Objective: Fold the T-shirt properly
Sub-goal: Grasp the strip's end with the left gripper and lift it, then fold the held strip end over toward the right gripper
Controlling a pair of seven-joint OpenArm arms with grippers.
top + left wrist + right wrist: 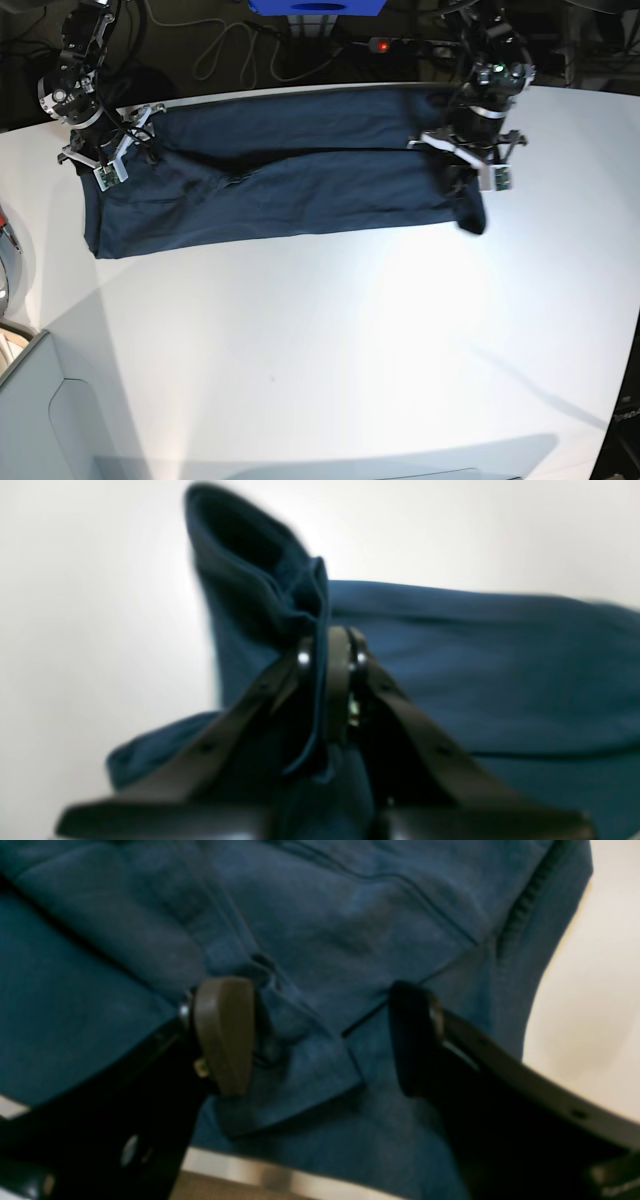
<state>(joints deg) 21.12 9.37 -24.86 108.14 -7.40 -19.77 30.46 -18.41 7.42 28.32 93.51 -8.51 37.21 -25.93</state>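
One T-shirt [290, 185], dark navy, lies stretched as a long band along the far edge of the white desk [330, 340], reaching from near the far left corner to right of the middle. A lengthwise crease runs through it, so the cloth is doubled over itself. No label or writing can be read on it in any view.

At the shirt's right end the left gripper [330, 652] has its jaws pinched tight on a raised fold of cloth, which stands up above the fingers [305, 657]; a dark tail of fabric hangs just below that end.

At the shirt's left end the right gripper [320, 1035] sits over a hem and seam, its jaws spread wide with nothing held between them.

The near half of the desk, from the shirt to the front edge, is bare white surface.
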